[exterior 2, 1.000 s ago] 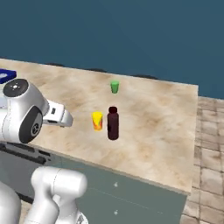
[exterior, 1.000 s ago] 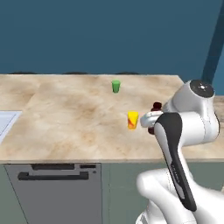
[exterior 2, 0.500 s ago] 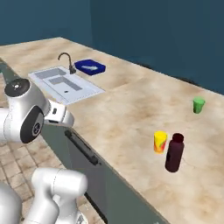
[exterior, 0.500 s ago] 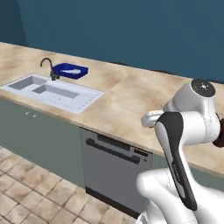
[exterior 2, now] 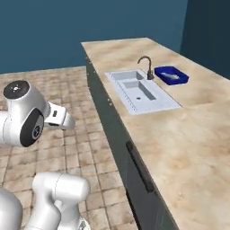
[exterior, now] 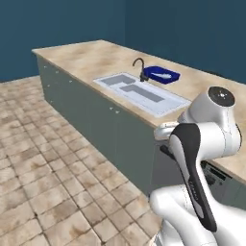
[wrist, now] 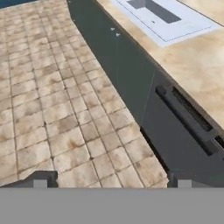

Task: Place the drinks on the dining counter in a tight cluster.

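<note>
I see a long beige veined marble worktop (exterior: pixel 91 60) on grey-green cabinet fronts (exterior: pixel 91 113), set against a plain dark blue wall (exterior 2: pixel 67 27). I take the white rectangular sink (exterior 2: pixel 141 92) sunk into that worktop as my landmark. A dark curved tap (exterior 2: pixel 146 67) stands at the sink's far rim, and a shallow blue rectangular tray (exterior 2: pixel 170 75) sits on the marble just beyond the tap, with something pale lying in it that I cannot make out.

Below the worktop, along the cabinet run from the sink toward my end, there is a dark appliance front with a long black bar handle (wrist: pixel 186 118). The floor (exterior: pixel 43 163) in front of the cabinets is tan stone tile.

My gripper (wrist: pixel 111 179) hangs out over the tiled floor, off the worktop's edge and near that dark handle; its two dark fingertips (wrist: pixel 39 180) stand wide apart with nothing between them, so it is released. On the stretch of marble around the sink I see no bottle, so I cannot tell where the drinks stand.
</note>
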